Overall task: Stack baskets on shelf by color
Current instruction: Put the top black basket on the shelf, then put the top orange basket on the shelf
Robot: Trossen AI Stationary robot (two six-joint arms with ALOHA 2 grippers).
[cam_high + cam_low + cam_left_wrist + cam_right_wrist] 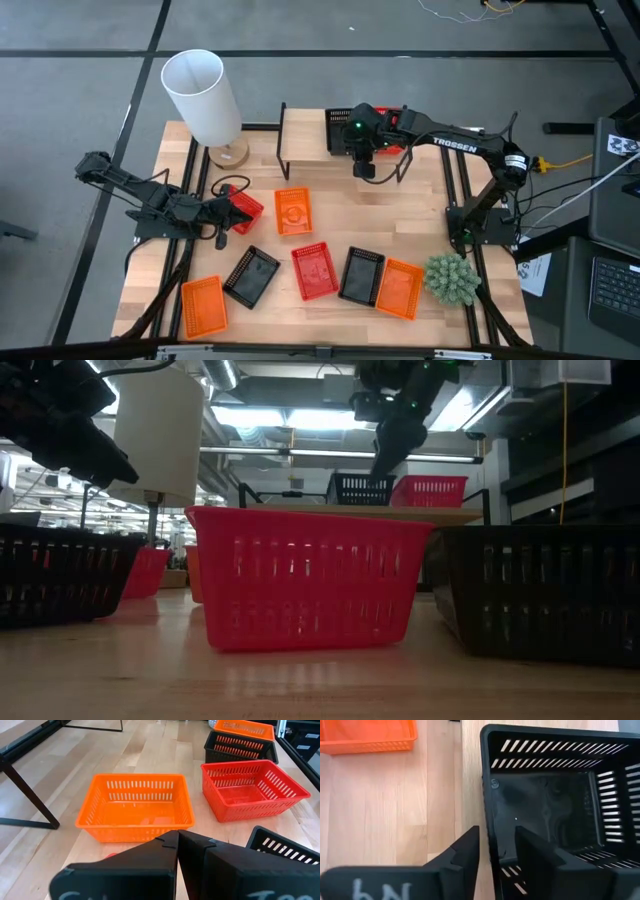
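On the shelf (pixel 303 135) at the table's far side stand a black basket (pixel 555 795) and, to its right, a red basket (pixel 430 490). My right gripper (pixel 497 832) is open over the black basket's near wall (pixel 487 820), one finger outside it and one inside; no touch shows. My left gripper (pixel 177 852) is shut at the table's left, above a red basket (pixel 245 210), facing an orange basket (pixel 135 807). Several more baskets rest bottom-down near the front edge: orange (pixel 203 304), black (pixel 251 276), red (pixel 314 271), black (pixel 361 275), orange (pixel 400 288).
A lamp with a white cylinder shade (pixel 203 95) stands at the far left, next to the shelf. A small green plant (pixel 452 278) sits at the near right. An orange basket stands between the shelf and the front row of baskets.
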